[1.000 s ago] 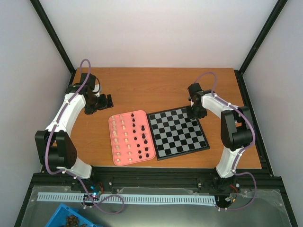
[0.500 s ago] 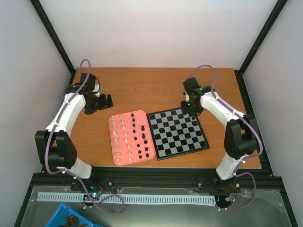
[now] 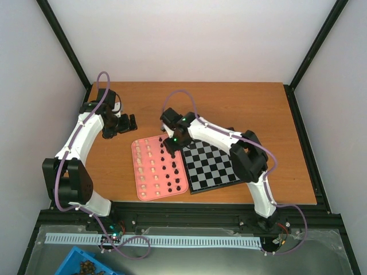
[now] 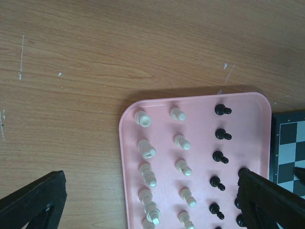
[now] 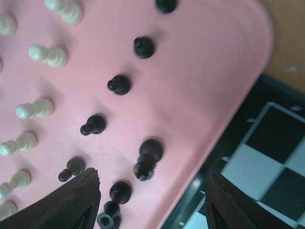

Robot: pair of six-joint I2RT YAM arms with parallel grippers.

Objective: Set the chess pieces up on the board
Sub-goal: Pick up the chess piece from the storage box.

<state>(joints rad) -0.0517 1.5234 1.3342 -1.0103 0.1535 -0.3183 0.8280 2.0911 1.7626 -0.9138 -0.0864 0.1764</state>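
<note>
Counter: brown wood-grain counter [image 3: 229, 103], white walls around it, black posts in the far corners.
Chess pieces: every piece I can see stands on the pink tray [image 3: 136, 172]. The cream pieces [image 3: 149, 166] are in columns on its left half and the black pieces [image 3: 171, 166] in columns on its right half.
Board: the board [image 3: 215, 166] lies flat just right of the tray, turned a little off square to the counter edge. From above I cannot tell whether their edges touch.
Right tool: the right tool [image 3: 172, 150] is over the tray's far right corner, above the black columns. In the wrist view its fingers [image 5: 76, 200] stand wide apart and I see nothing gripped. One black piece [image 5: 145, 162] stands on the tray just ahead of the gap.
Right arm: it reaches across the board's far left corner to the tray.
Left tool: the left tool [image 3: 127, 123] is over bare counter beyond the tray's far left corner. Its jaws are spread fully and hold nothing. Its camera looks down on the tray's far end.
</note>
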